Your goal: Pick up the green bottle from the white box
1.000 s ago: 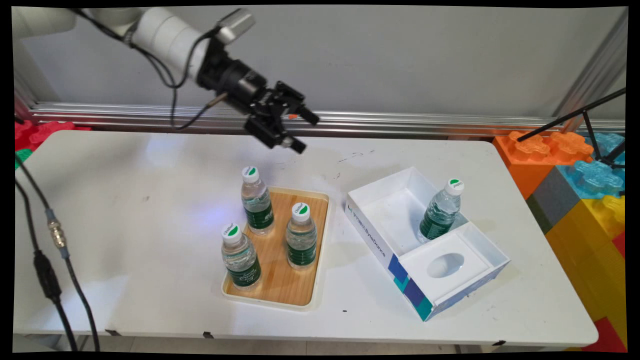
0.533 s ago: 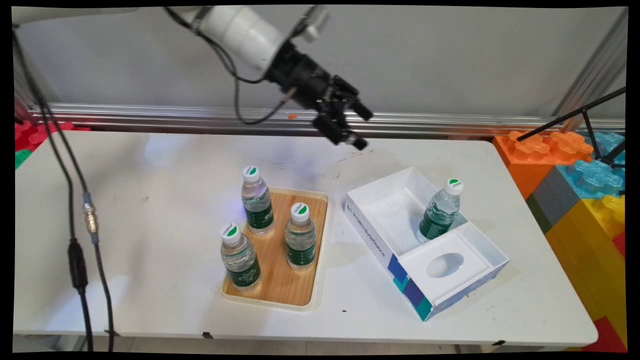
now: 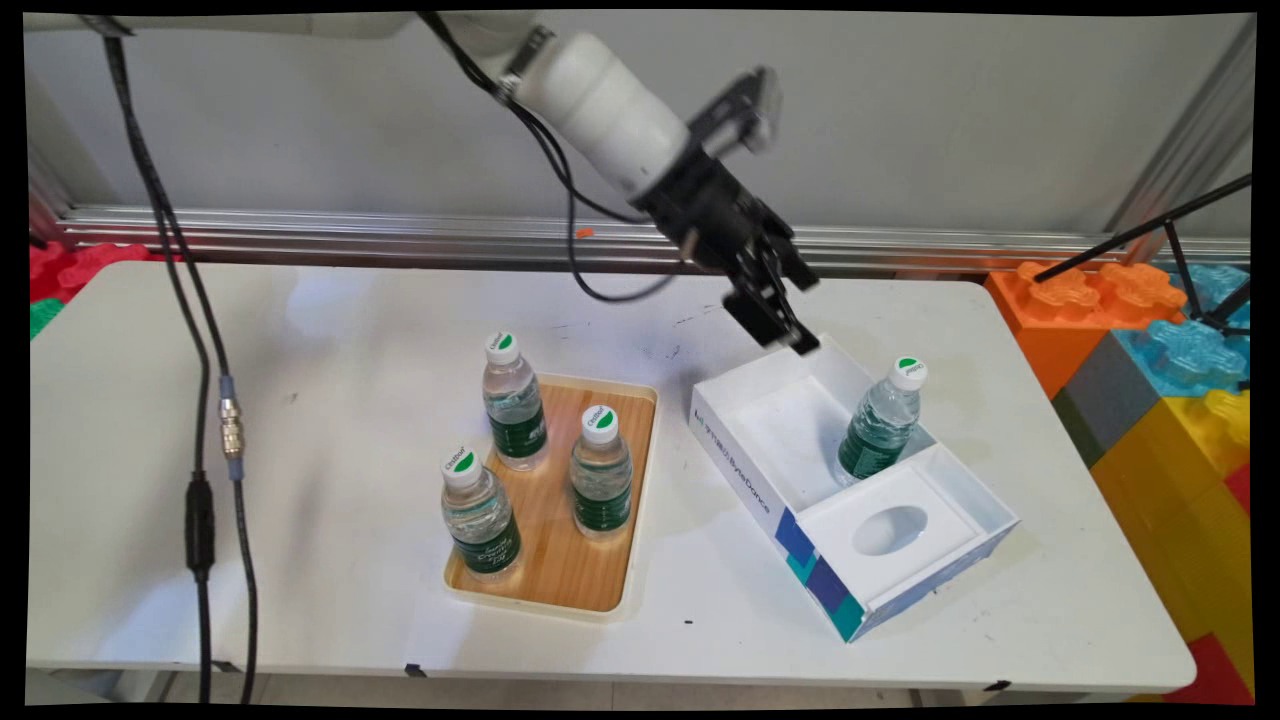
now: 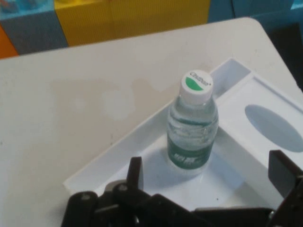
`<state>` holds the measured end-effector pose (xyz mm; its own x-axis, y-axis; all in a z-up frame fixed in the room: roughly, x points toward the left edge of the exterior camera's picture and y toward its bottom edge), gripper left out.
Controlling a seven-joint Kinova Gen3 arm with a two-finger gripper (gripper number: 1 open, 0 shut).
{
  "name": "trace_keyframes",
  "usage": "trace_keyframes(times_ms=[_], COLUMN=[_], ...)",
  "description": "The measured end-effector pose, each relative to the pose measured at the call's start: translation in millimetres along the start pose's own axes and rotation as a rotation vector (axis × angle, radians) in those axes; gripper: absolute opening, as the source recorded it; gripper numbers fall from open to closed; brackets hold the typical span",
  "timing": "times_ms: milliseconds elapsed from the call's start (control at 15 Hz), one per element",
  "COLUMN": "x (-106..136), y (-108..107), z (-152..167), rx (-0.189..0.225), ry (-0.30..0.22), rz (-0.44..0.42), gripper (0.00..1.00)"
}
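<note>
My black gripper hangs open over the far corner of a white box on the table's right half, holding nothing. One water bottle with a green label and white cap stands upright in the box's open compartment, just right of and below the gripper. In the hand view that bottle stands a short way ahead, between the two spread fingers, and the gripper touches nothing. The box has a second section with an oval hole.
A wooden tray left of the box carries three upright water bottles. Large coloured blocks are stacked off the table's right end, with a black tripod leg above them. Black cables hang at the left.
The arm has swung right and down, from above the table's far middle to the box's far corner. The bottles, tray and box have not moved.
</note>
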<state>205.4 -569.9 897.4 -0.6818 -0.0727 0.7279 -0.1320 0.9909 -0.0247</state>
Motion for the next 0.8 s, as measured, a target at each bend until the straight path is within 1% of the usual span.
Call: trace_keyframes(times_ms=[133,333,667,800], x=[6,11,11,12], y=[10,21,34,37], z=[24,54,95,109], rx=[0.007,0.026,0.064,0.071], ry=[-0.03,-0.062,-0.091,-0.091], rz=[-0.012,-0.043,-0.113,-0.149], gripper=[1.0,1.0,1.0,1.0])
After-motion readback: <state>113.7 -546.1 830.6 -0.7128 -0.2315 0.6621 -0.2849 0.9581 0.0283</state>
